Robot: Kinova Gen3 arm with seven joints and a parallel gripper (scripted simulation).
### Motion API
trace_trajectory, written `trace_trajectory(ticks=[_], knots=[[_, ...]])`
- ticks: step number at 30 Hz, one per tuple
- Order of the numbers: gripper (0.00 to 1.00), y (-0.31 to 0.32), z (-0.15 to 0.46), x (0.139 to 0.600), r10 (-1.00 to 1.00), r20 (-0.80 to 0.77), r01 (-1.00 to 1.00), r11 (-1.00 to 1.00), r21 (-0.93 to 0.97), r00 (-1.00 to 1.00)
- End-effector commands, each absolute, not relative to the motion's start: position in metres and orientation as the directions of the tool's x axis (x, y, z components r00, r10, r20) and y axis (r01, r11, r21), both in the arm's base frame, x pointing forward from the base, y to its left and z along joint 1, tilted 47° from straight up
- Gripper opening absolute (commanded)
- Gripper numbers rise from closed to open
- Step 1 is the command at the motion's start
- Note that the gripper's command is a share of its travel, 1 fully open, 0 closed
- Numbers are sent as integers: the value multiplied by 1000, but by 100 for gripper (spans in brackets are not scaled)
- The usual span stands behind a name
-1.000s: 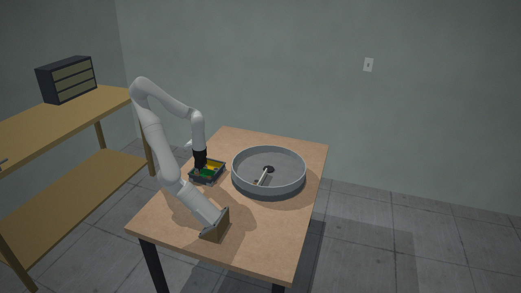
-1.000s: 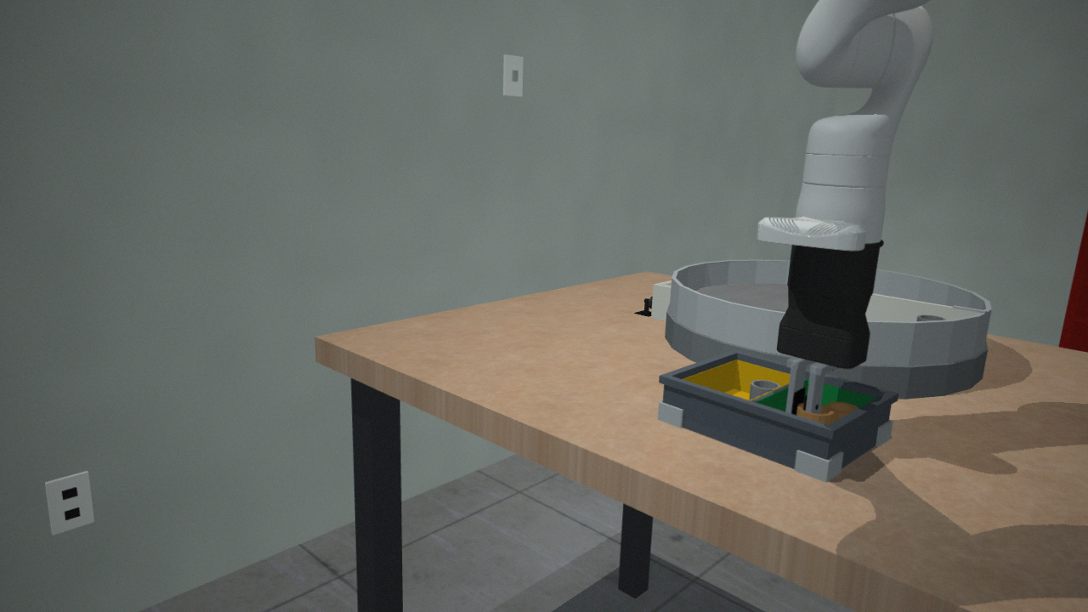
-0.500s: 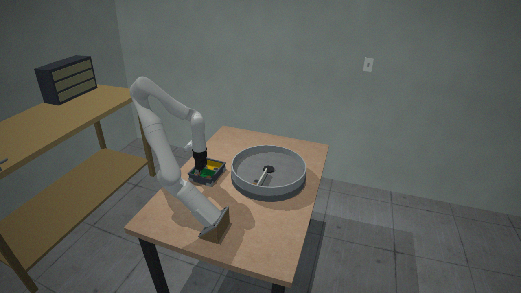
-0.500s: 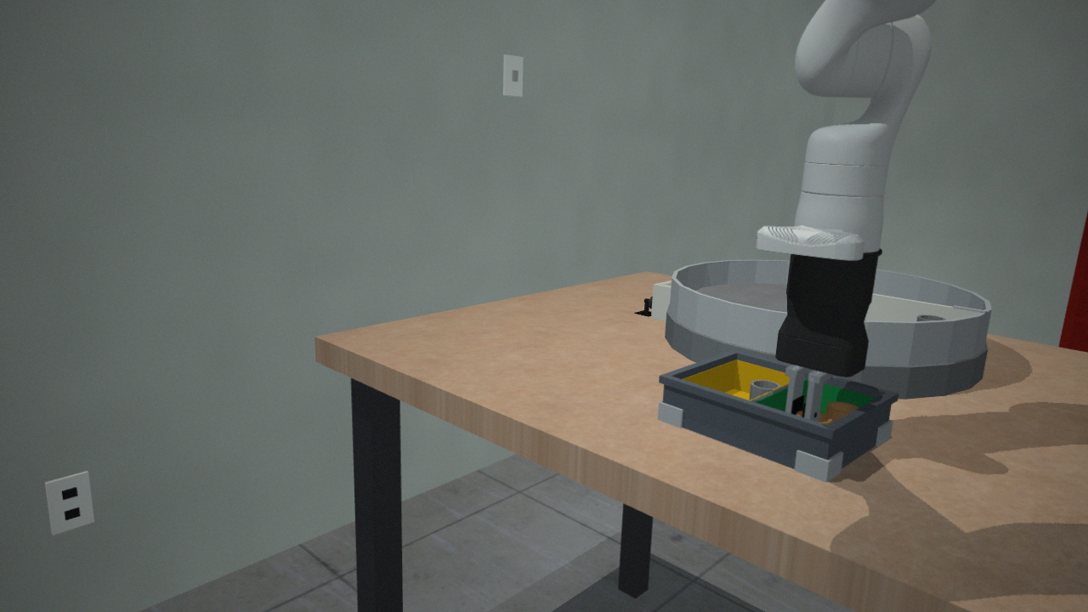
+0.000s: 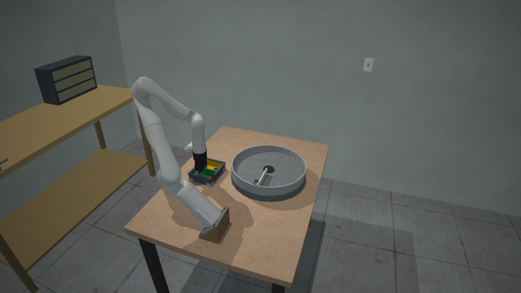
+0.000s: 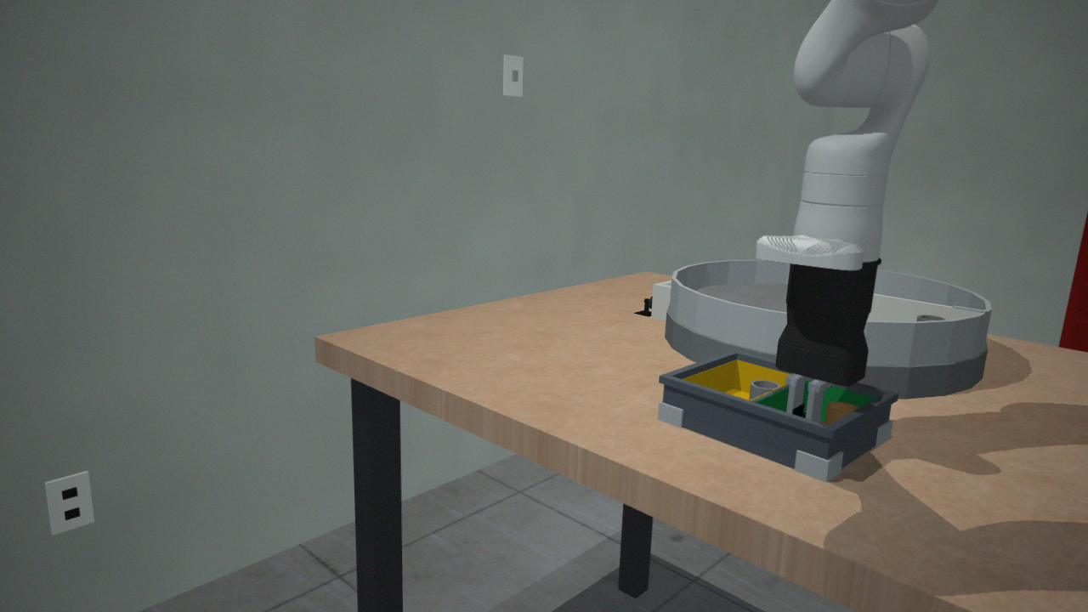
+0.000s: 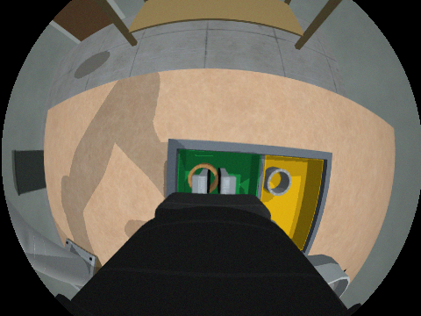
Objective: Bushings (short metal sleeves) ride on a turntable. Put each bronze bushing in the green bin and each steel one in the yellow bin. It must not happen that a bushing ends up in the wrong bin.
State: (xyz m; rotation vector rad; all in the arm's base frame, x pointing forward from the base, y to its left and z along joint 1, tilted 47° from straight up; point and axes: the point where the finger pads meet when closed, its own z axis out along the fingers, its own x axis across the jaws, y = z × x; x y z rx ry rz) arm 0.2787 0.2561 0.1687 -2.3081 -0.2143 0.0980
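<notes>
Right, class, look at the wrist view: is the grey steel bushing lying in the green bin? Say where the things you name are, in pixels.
No, the grey steel bushing (image 6: 762,389) (image 7: 281,183) is in the yellow bin (image 6: 711,377) (image 7: 316,186).

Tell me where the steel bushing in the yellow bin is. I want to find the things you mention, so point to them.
In the wrist view, the steel bushing (image 6: 762,389) (image 7: 288,182) sits in the yellow bin (image 5: 216,165) (image 6: 718,378) (image 7: 303,175), near the divider, right of the fingers.

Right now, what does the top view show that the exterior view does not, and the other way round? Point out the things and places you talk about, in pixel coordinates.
Only the top view: the arm's wedge-shaped base block (image 5: 224,230), the drawer cabinet (image 5: 47,86) on the shelving, and a bit of bronze beside the turntable's pale bar.

Only the exterior view: a wall outlet (image 6: 70,502) and a red strip (image 6: 1075,297) at the right edge.

Both: the turntable (image 5: 268,191) (image 6: 943,342), the wall switch (image 5: 368,64) (image 6: 512,75), and a steel bushing (image 5: 215,169) (image 6: 762,389) in the yellow bin.
</notes>
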Motion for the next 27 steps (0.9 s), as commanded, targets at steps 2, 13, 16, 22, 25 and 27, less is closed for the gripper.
trace_trajectory(ticks=[2, 13, 16, 22, 25, 27], knots=[[0, 256, 169, 279, 185, -4, 123, -667, -735, 983], [0, 256, 169, 279, 185, -4, 123, -667, -735, 983], [42, 256, 169, 279, 185, -3, 123, -667, -735, 983], [42, 256, 169, 279, 185, -3, 123, -667, -735, 983], [42, 256, 169, 279, 185, -3, 123, -667, -735, 983], [42, 256, 169, 279, 185, -3, 123, -667, -735, 983]])
